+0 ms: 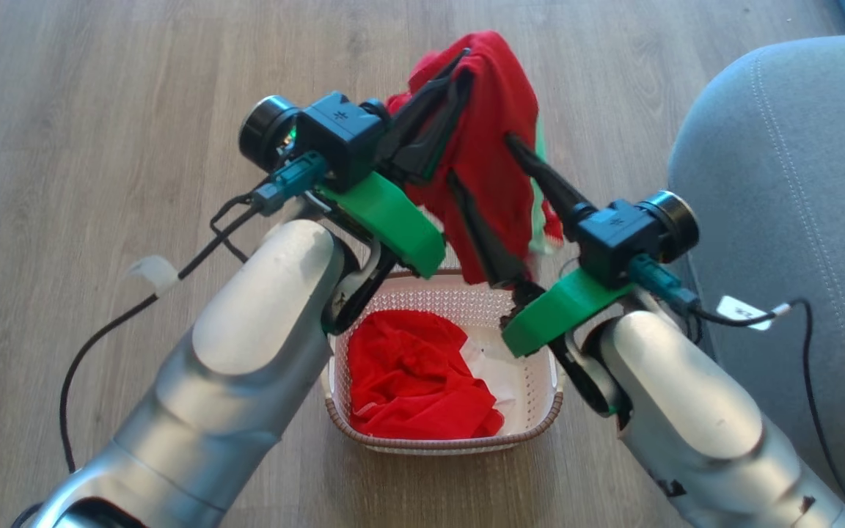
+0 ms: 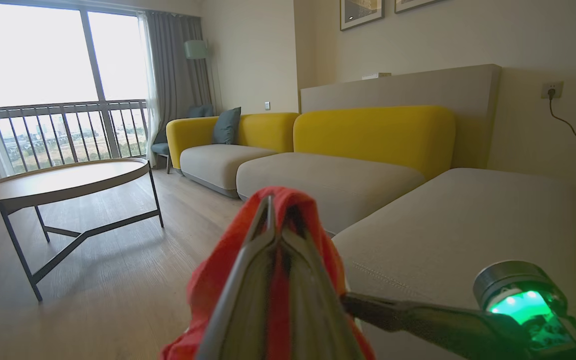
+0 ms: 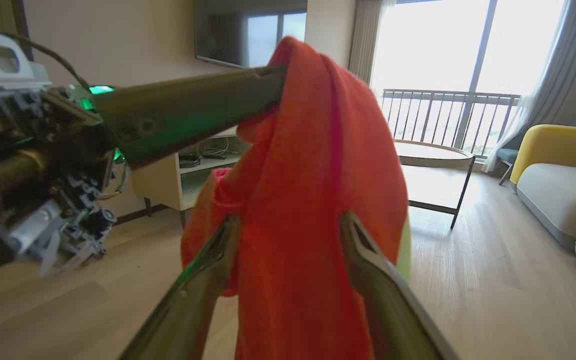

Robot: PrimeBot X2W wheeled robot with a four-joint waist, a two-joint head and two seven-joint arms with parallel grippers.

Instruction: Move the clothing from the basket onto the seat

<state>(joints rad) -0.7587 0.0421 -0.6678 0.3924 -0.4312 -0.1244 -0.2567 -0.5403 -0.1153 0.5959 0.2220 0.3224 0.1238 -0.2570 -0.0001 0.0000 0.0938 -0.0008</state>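
Observation:
My left gripper (image 1: 465, 62) is shut on a red piece of clothing (image 1: 492, 147), which hangs above the cream basket (image 1: 443, 442). In the left wrist view that gripper (image 2: 280, 205) shows its fingers pressed together with the red cloth (image 2: 218, 280) draped round them. My right gripper (image 1: 480, 158) is open, one finger on each side of the hanging cloth, lower down. The right wrist view has the gripper (image 3: 288, 222) astride the fabric (image 3: 308, 165). More red clothing (image 1: 411, 374) and a white piece (image 1: 492, 370) lie in the basket. The grey seat (image 1: 782, 183) is to the right.
The basket stands on a wooden floor (image 1: 100, 110). Black cables (image 1: 100, 337) trail from both wrists. A round coffee table (image 2: 58, 180) stands farther off, with a yellow-backed sofa (image 2: 368, 135) behind the seat cushion (image 2: 468, 225). A low cabinet (image 3: 198, 175) lines the wall.

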